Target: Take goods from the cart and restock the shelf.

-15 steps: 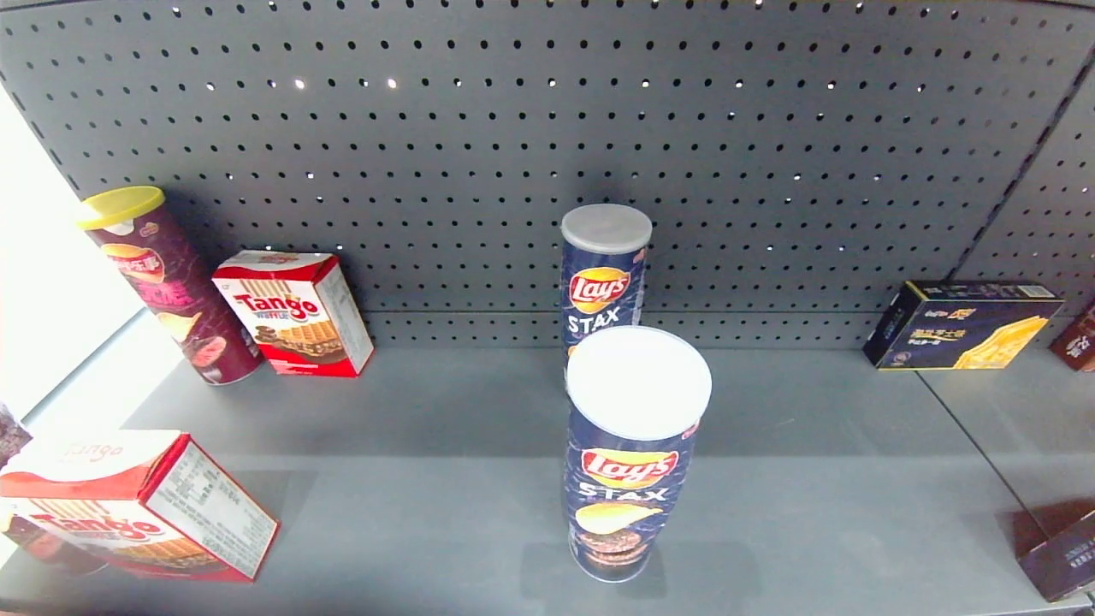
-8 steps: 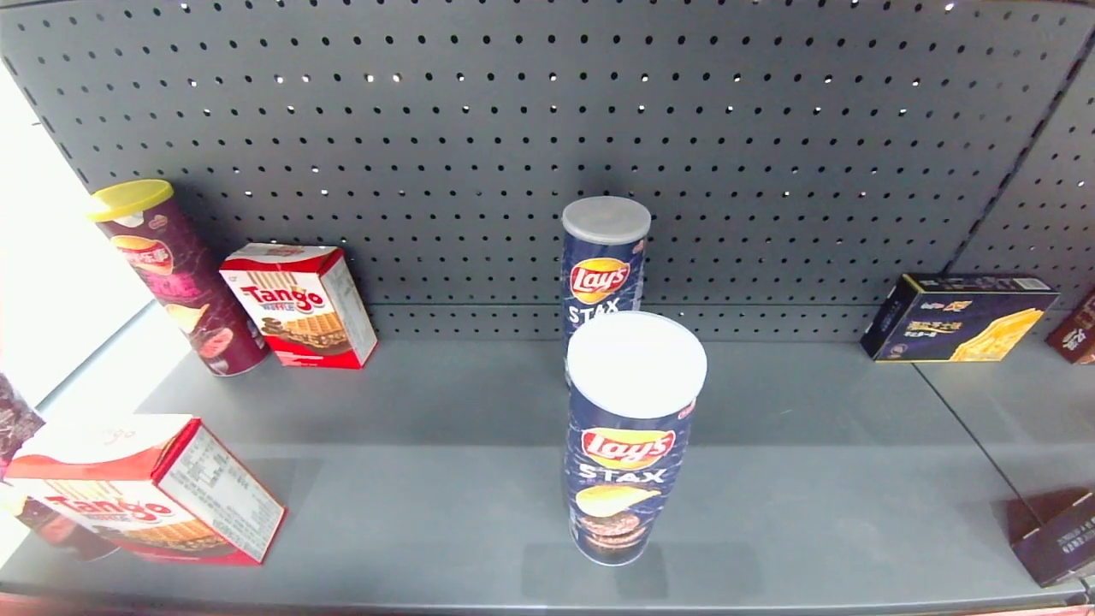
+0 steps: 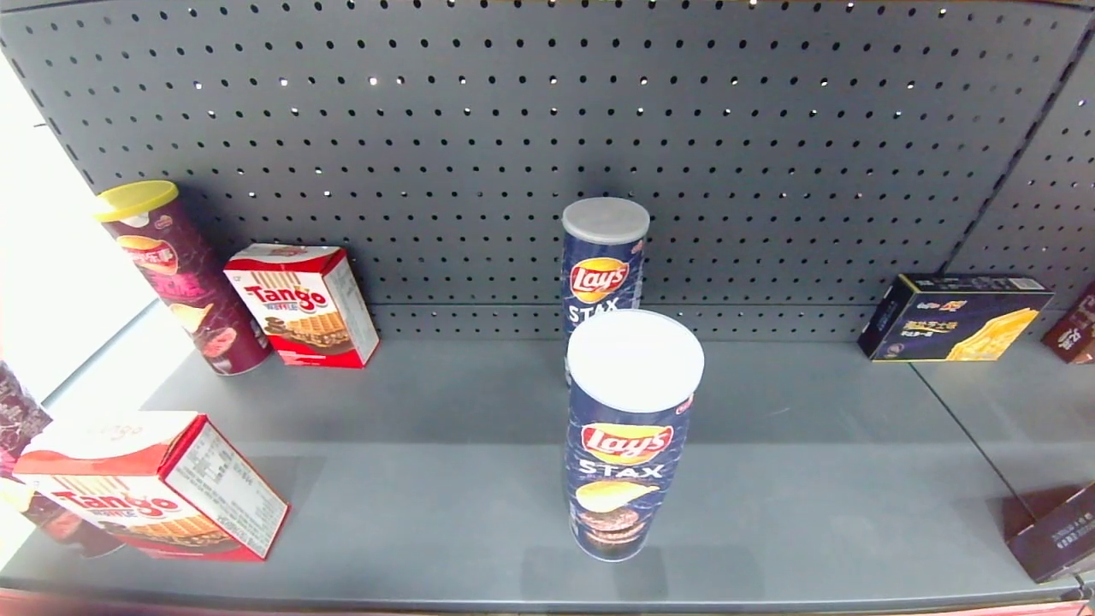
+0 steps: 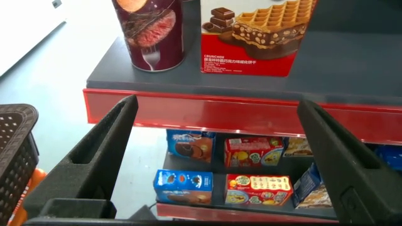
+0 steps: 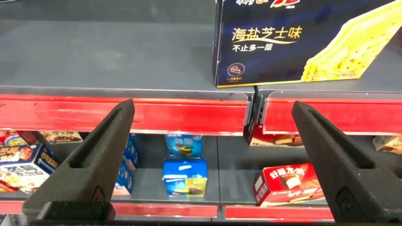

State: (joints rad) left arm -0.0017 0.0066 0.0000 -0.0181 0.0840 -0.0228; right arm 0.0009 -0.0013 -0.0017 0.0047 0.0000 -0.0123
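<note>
Two blue crisp cans stand upright mid-shelf in the head view, one at the front (image 3: 633,445) and one behind it (image 3: 604,257) by the pegboard. My left gripper (image 4: 218,107) is open with nothing in it, in front of the shelf's red front edge (image 4: 207,110), below a maroon can (image 4: 151,31) and a red wafer box (image 4: 254,34). My right gripper (image 5: 213,108) is open too and holds nothing. It faces the red edge (image 5: 125,113) below a dark blue and yellow box (image 5: 308,41).
The grey shelf (image 3: 445,479) also holds a maroon can (image 3: 184,274), two red wafer boxes (image 3: 301,304) (image 3: 154,488), a dark blue box (image 3: 954,316) and a brown box (image 3: 1052,535). Lower shelves carry small boxes (image 4: 251,188) (image 5: 185,176). A dark basket (image 4: 16,157) sits beside the left gripper.
The whole head view has shifted a little, so the camera has moved. The goods on the shelf keep their places.
</note>
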